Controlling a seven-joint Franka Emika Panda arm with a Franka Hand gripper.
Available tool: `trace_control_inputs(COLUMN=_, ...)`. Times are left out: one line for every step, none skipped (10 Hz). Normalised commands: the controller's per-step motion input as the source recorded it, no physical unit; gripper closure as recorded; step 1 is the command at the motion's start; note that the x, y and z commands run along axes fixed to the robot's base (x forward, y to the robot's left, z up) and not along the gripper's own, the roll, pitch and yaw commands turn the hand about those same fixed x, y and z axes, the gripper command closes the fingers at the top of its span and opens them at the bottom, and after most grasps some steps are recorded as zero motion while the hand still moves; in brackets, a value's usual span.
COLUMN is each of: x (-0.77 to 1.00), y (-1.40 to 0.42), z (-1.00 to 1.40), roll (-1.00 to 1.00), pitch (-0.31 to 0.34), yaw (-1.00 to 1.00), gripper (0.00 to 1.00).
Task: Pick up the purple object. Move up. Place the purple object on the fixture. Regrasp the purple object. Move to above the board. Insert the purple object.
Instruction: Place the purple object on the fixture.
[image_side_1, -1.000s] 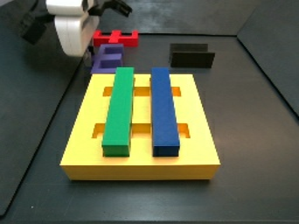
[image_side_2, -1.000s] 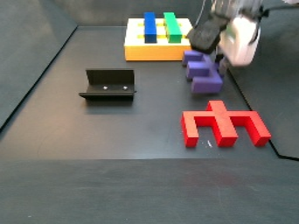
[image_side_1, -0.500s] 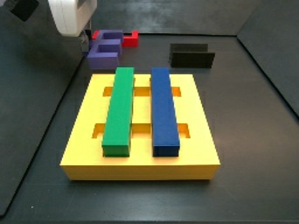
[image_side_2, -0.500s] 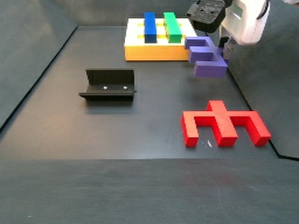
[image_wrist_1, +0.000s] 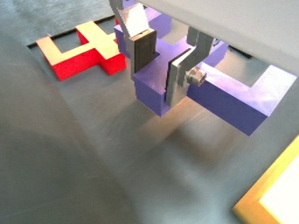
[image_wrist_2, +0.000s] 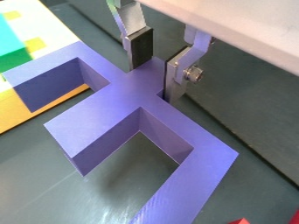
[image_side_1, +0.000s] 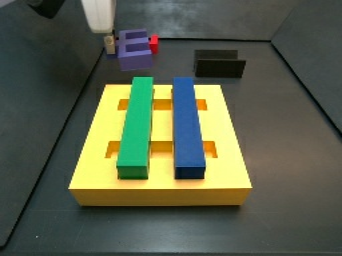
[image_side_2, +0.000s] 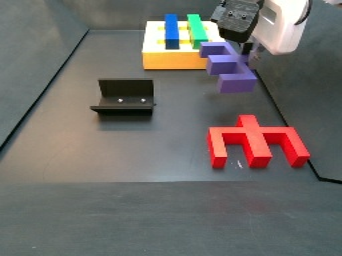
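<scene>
1 piece is carried: the purple object (image_side_2: 229, 67) is clamped in the hand (image_wrist_2: 158, 72) and is seen clear of the table (image_side_2: 147, 150) in both side views, near the board (image_side_1: 163, 140) and well apart from the fixture (image_side_2: 123, 97).

- Grip: in both wrist views the 2 silver fingers (image_wrist_1: 142, 50) are closed across a narrow middle web of the purple object (image_wrist_1: 198, 87), with the bulk of the piece hanging beyond the pads. The hold is judged small against the piece's spread.
- Risk 1, rotation in the pads. The long arms (image_wrist_2: 163, 162) overhang on both sides; a quick traverse could swing the piece about the pinch line, so that it would be set down skewed on the fixture (image_side_1: 221, 64).
- Risk 2, a drop. If the pads slip on the smooth web, the piece would fall onto the table or onto the red piece (image_side_2: 255, 140) lying below and nearby.
- Risk 3, a clip on the way. The board carries a green bar (image_side_1: 136, 122) and a blue bar (image_side_1: 189, 122) standing proud of its top; a low path would bring the hanging arms against them.
- Risk 4, a poor seat. The fixture is much smaller than the piece; if only an edge is caught, the piece could tip off when let go, and the regrasp would be spoiled.

Exact height over the table cannot be told.
</scene>
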Motion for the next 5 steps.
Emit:
trace_control_inputs(x=0.37, y=-0.05, z=0.06, roll=-0.13, pitch=0.000, yaw=0.62, gripper=1.00)
trace_control_inputs(x=0.33, y=-0.06, z=0.08, roll=-0.11, pitch=0.000, yaw=0.65, gripper=1.00)
trace_control_inputs(x=0.44, y=-0.02, z=0.10, roll=-0.04, pitch=0.014, yaw=0.59, gripper=1.00)
trace_control_inputs(x=0.51, y=0.00, z=0.05, roll=-0.06, pitch=0.034, yaw=0.54, gripper=1.00)
trace_control_inputs(x=0.52, y=0.00, z=0.05, roll=-0.04, pitch=0.037, yaw=0.54, gripper=1.00)
